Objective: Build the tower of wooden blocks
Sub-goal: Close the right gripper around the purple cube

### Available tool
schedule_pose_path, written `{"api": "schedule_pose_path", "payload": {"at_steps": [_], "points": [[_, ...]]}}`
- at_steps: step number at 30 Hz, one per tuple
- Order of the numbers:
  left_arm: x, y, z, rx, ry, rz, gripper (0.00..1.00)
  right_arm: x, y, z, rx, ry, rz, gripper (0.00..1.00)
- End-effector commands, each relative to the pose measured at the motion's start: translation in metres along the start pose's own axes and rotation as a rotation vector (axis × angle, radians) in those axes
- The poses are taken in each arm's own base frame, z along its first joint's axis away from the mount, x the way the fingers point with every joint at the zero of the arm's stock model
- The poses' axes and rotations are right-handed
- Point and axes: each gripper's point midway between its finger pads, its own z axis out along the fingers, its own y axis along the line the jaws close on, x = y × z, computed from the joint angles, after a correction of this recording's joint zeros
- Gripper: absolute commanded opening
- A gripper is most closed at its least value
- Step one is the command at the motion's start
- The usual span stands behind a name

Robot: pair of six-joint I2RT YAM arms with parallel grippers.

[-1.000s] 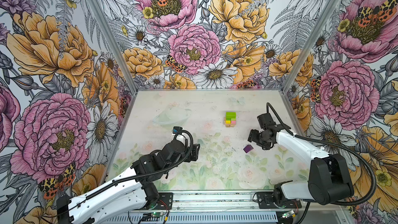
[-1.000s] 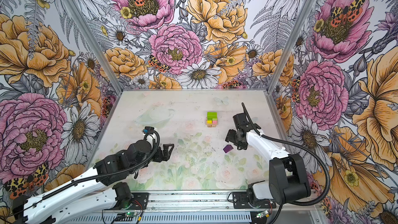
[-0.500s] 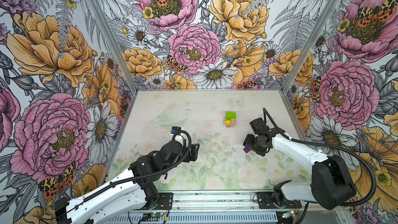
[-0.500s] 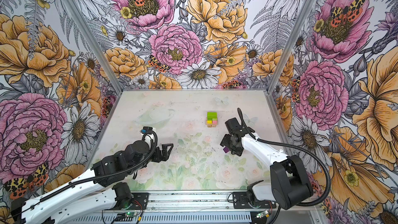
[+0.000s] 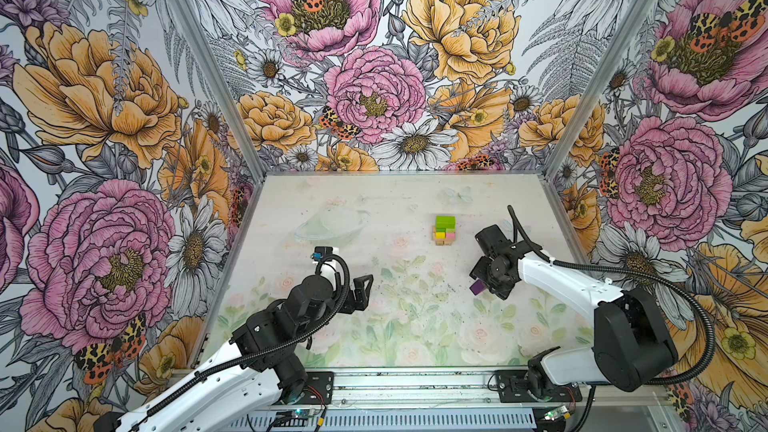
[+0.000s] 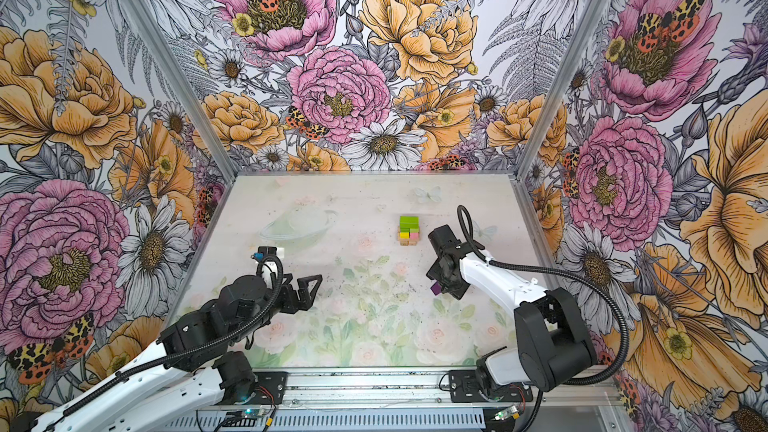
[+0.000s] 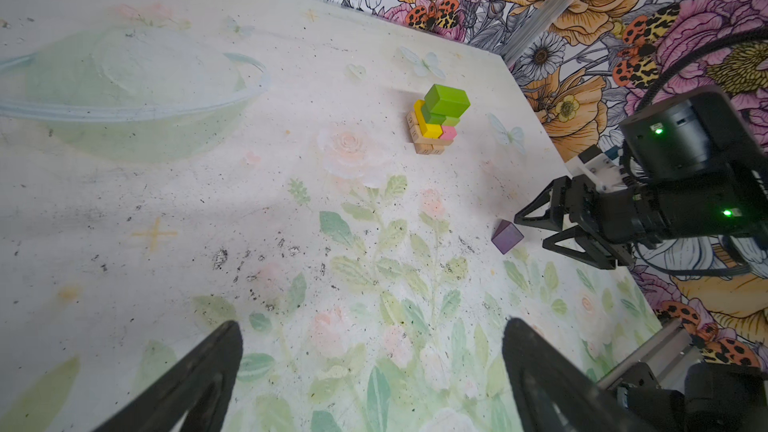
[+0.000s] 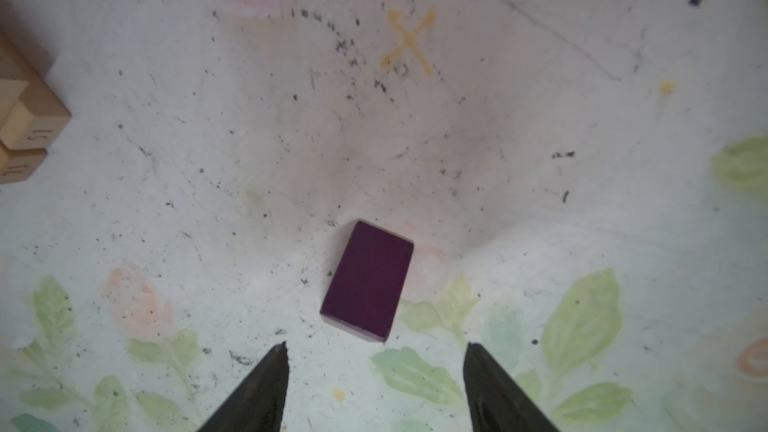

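On the right half of the floral table [image 5: 374, 209], my right gripper [image 8: 376, 347] hangs low by the purple peaked piece [image 8: 368, 280], fingers spread and holding nothing.

In the right wrist view the purple peaked piece lies on the table just ahead of the two fingertips. It is not between them and, as far as I can see, not touching them. In both top views it sits nearer to me than the wood block tower [image 5: 444, 229] [image 6: 408, 229], which stands apart from it farther back and a little to the left. The tower has tan oblongs at the base, yellow and pink blocks above them, then green cubes and a lime brick on top. My left gripper [image 7: 370, 326] hovers over the left-centre of the table, well apart from every block, its fingers wide open and empty.
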Motion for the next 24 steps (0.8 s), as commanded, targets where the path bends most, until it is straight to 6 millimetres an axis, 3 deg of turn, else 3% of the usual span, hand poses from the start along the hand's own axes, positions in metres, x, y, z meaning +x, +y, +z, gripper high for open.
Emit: {"api": "schedule_pose_path", "payload": {"at_steps": [1, 14, 20, 24], "points": [[0.002, -0.004, 0.0, 0.036, 0.001, 0.003, 0.99, -0.007, 0.01, -0.003, 0.007, -0.033, 0.021, 0.68], [0.005, -0.005, 0.002, 0.042, 0.011, -0.001, 0.99, -0.001, 0.015, 0.011, 0.06, -0.016, 0.012, 0.63], [0.005, -0.005, 0.003, 0.04, 0.013, 0.001, 0.99, -0.001, 0.017, 0.017, 0.074, -0.003, -0.008, 0.51], [0.003, -0.005, 0.002, 0.039, 0.01, 0.004, 0.99, 0.001, 0.018, 0.021, 0.085, 0.01, -0.014, 0.5]]}}
